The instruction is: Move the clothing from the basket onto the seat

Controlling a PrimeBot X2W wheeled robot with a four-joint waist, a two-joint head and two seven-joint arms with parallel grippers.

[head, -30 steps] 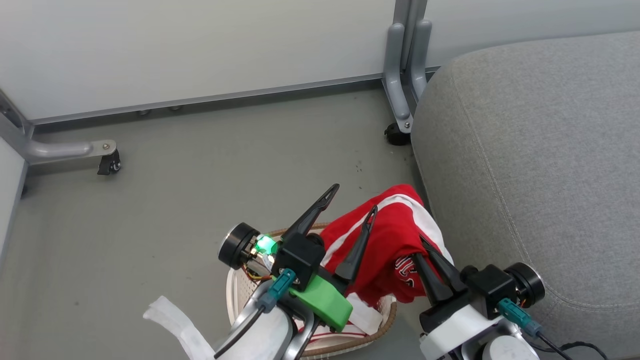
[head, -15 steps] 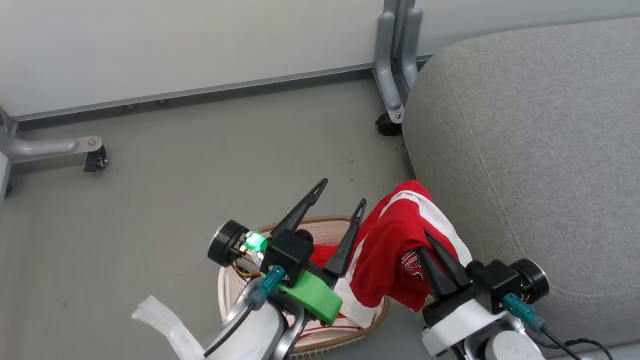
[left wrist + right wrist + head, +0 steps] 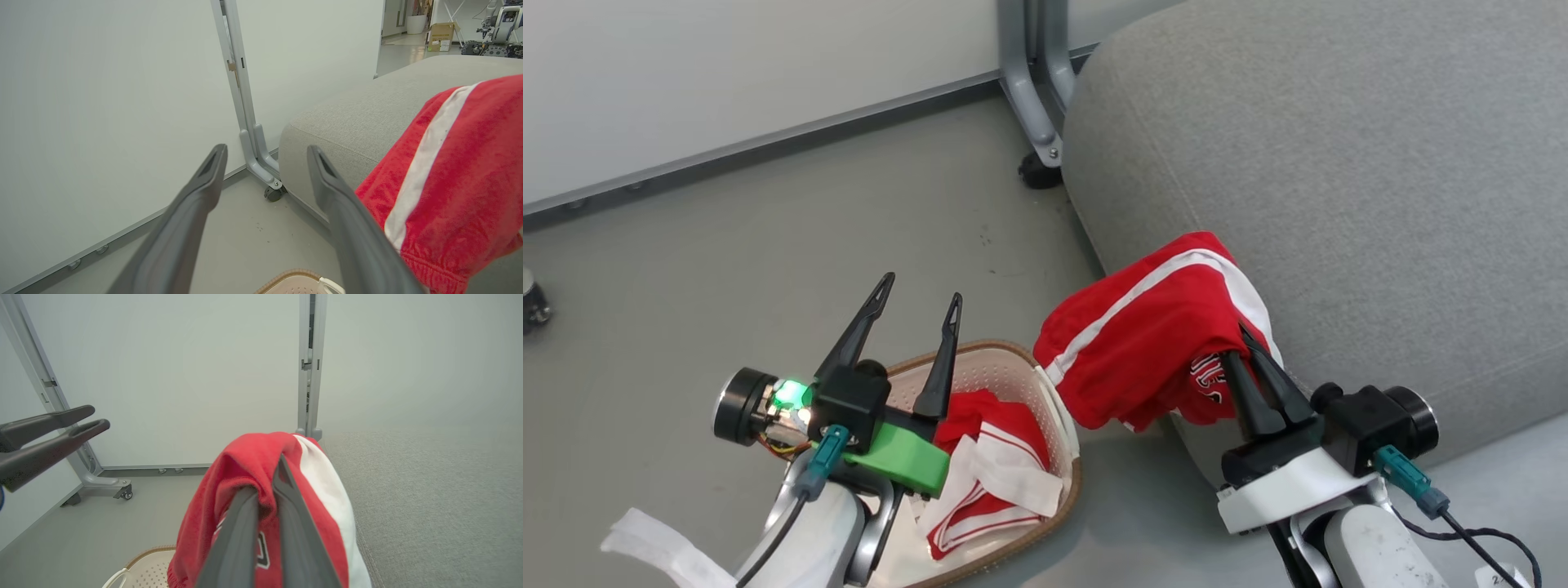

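The red garment with the white side stripe (image 3: 1152, 351) is up in the air, bunched up and hanging off the right gripper (image 3: 1245, 347). Its two dark fingers are pinched tight on the cloth, right by a patch of white lettering. It dangles at the near left corner of the grey seat cushion (image 3: 1339, 163) and its far side overlaps the cushion's edge, but I honestly can't tell if it's touching there. The other red-and-white garment (image 3: 992, 457) is crumpled inside the basket (image 3: 1005, 371), which sits on the grey floor (image 3: 727, 261) just left of the seat's near corner. The left gripper (image 3: 920, 287) hovers over the basket's left side, fingers spread wide with nothing between them. Further back there's a white partition panel (image 3: 727, 73), and its grey metal leg (image 3: 1033, 98) with a black caster (image 3: 1036, 173) stands right next to the seat's far left corner.
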